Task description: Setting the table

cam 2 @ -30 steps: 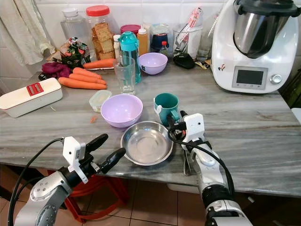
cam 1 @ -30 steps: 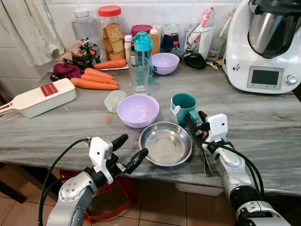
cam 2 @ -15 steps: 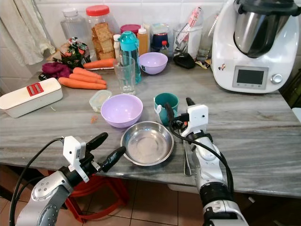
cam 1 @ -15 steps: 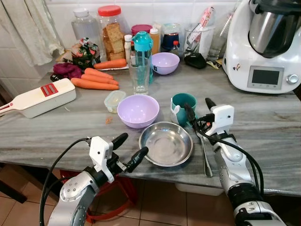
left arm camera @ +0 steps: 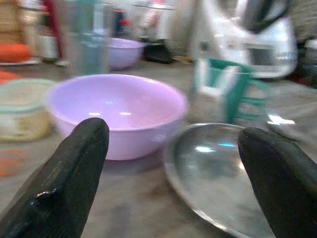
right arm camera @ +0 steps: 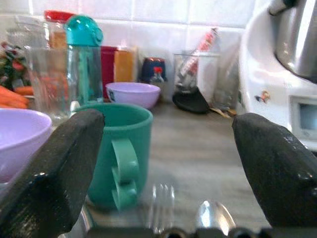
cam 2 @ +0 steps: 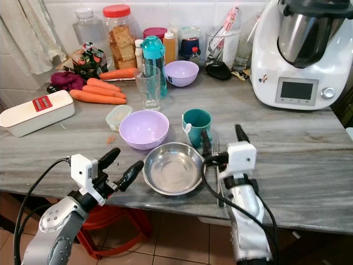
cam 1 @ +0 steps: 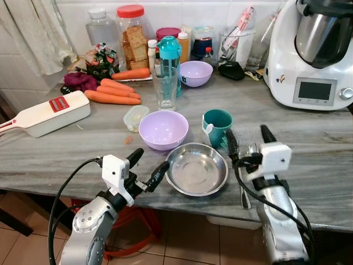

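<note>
A steel bowl (cam 1: 197, 169) sits near the counter's front edge, with a large purple bowl (cam 1: 163, 128) behind it to the left and a teal mug (cam 1: 216, 126) behind it to the right. A fork (right arm camera: 158, 196) and a spoon (right arm camera: 213, 215) lie on the counter just right of the steel bowl, cutlery (cam 2: 219, 187) under my right arm. Above them my right gripper (cam 1: 249, 141) is open, holding nothing. Over the counter, just inside its front edge, left of the steel bowl, my left gripper (cam 1: 149, 162) is open and empty.
Further back stand a glass (cam 1: 164, 87), a teal bottle (cam 1: 169, 55), a small purple bowl (cam 1: 196, 73), carrots (cam 1: 110, 94), jars and a small lidded tub (cam 1: 134, 117). A white slicer (cam 1: 47, 113) lies at the left; a white kitchen machine (cam 1: 311, 55) stands at the right.
My right gripper has risen from low over the cutlery and drawn back toward the counter's edge, its fingers spread wider. The left gripper has barely shifted.
</note>
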Motion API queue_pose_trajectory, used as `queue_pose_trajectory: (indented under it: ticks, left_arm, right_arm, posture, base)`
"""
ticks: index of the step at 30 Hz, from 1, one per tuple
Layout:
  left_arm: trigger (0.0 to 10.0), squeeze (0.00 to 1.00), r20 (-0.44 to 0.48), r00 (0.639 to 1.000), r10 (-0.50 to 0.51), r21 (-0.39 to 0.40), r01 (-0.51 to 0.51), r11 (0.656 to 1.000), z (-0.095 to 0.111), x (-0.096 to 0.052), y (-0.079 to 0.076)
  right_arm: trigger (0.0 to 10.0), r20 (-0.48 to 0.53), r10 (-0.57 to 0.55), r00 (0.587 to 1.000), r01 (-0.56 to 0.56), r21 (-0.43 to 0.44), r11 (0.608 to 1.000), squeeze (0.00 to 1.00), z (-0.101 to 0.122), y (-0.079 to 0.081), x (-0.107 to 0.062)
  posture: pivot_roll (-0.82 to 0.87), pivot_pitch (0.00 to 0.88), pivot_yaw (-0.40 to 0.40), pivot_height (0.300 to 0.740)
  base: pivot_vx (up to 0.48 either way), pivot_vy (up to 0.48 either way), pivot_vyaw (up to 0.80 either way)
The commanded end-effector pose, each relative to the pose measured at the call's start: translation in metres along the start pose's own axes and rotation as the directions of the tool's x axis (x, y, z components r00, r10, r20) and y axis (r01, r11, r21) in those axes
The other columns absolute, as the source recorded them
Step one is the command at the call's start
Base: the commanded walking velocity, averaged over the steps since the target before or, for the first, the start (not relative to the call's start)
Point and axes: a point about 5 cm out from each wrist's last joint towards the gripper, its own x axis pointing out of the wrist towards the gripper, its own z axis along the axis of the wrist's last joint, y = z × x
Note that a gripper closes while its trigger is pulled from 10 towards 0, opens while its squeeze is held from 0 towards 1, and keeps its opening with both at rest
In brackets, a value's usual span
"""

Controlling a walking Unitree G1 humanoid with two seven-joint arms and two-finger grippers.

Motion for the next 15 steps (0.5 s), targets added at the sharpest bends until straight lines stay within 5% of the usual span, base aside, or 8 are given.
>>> queue_pose_trajectory:
  ticks: [1, 2, 3, 4, 5, 15]
  left_arm:
    - [10.0, 0.0, -0.024, 0.996, 0.09, 0.019, -0.089, 0.996, -0.004, 0.002, 0.01]
    - [10.0, 0.0, -0.033, 0.992, 0.125, 0.022, -0.125, 0.992, -0.006, 0.002, 0.014]
    - [10.0, 0.0, -0.035, 0.99, 0.138, 0.028, -0.137, 0.99, -0.007, 0.003, 0.015]
    - [10.0, 0.0, -0.036, 0.988, 0.153, 0.041, -0.151, 0.988, -0.007, 0.003, 0.015]
    - [10.0, 0.0, -0.042, 0.981, 0.191, 0.057, -0.189, 0.98, -0.009, 0.003, 0.017]
    - [10.0, 0.0, -0.046, 0.966, 0.254, 0.076, -0.251, 0.965, -0.014, 0.006, 0.018]
  right_arm:
    - [10.0, 0.005, -0.009, 1.0, 0.009, -0.01, 1.0, 1.0, 0.005, 0.001, -0.003]
    - [10.0, -0.007, -0.006, 1.0, 0.006, -0.027, 1.0, 0.91, 0.006, 0.002, -0.007]
    - [10.0, -0.013, 0.001, 1.0, -0.001, -0.027, 1.0, 0.58, 0.006, 0.002, -0.008]
    - [10.0, -0.017, 0.005, 1.0, -0.006, -0.028, 1.0, 0.41, 0.007, 0.003, -0.009]
    - [10.0, -0.022, 0.004, 1.0, -0.005, -0.035, 0.999, 0.0, 0.008, 0.003, -0.01]
    - [10.0, -0.035, 0.038, 0.999, -0.039, -0.039, 0.998, 0.0, 0.014, 0.008, -0.005]
  posture:
    - [0.02, 0.0, 0.035, 0.74]
    - [0.02, 0.0, 0.035, 0.74]
    - [0.01, 0.0, 0.033, 0.74]
    - [0.01, 0.0, 0.033, 0.74]
    - [0.01, 0.0, 0.03, 0.74]
    - [0.01, 0.0, 0.012, 0.74]
  base:
    - [0.0, 0.0, 0.0]
    - [0.0, 0.0, 0.0]
    - [0.0, 0.0, 0.0]
    - [0.0, 0.0, 0.0]
    - [0.0, 0.0, 0.8]
    - [0.0, 0.0, 0.8]
